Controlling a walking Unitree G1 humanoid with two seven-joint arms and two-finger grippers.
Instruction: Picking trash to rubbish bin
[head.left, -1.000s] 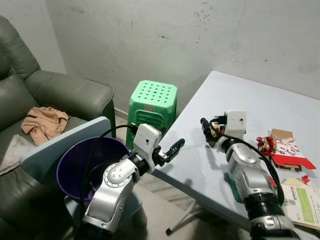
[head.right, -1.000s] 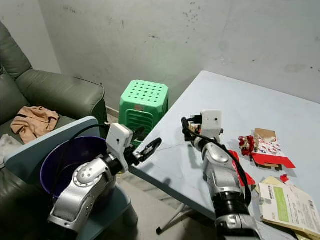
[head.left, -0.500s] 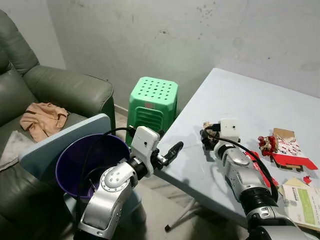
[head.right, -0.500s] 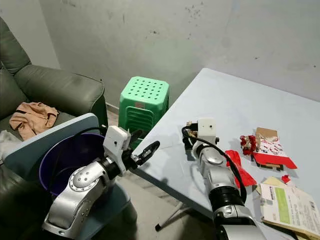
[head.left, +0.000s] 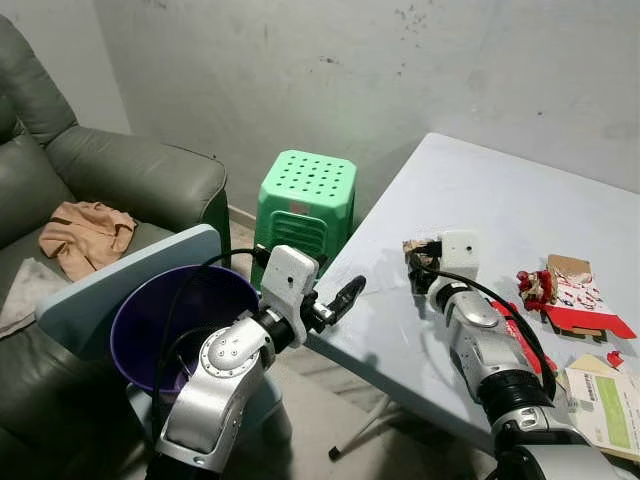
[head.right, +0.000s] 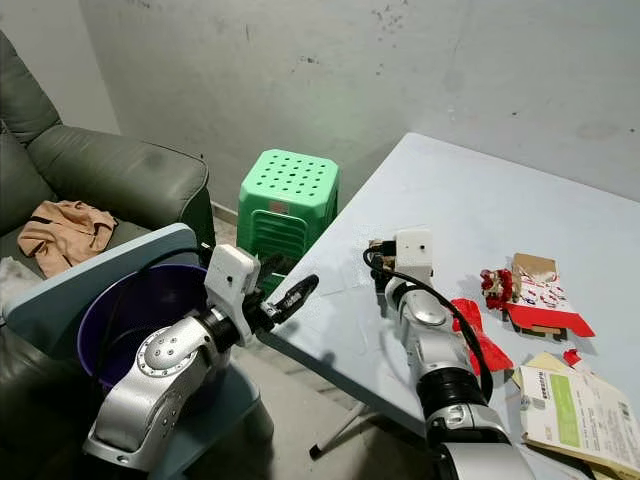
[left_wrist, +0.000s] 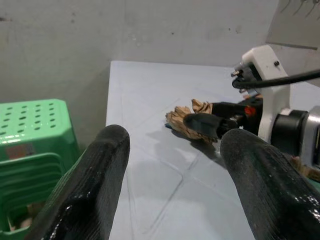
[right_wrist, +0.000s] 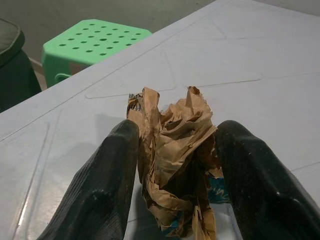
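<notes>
At the near left edge of the desk (head.left: 520, 200), in the middle of the head views, the right gripper (right_wrist: 172, 165) has come down from its raised pose of a second ago and now sits low over the surface, its two black fingers closed around a crumpled wad of brown paper (right_wrist: 175, 150) that rests on the desk top. In the left wrist view the same wad (left_wrist: 187, 120) shows pinched at the gripper's tip. The camera has also shifted slightly, so the scene sits a little differently in the frame. The left gripper (head.left: 345, 297) hangs released, fingers apart, just off the desk edge at lower centre. The purple rubbish bin (head.left: 180, 320) waits at lower left, beside the green stool (head.left: 305, 205). The grasp looks made; letting go of the paper on the desk and drawing back is likely next. More trash, a red wrapper (head.left: 575, 305), lies at the right.
</notes>
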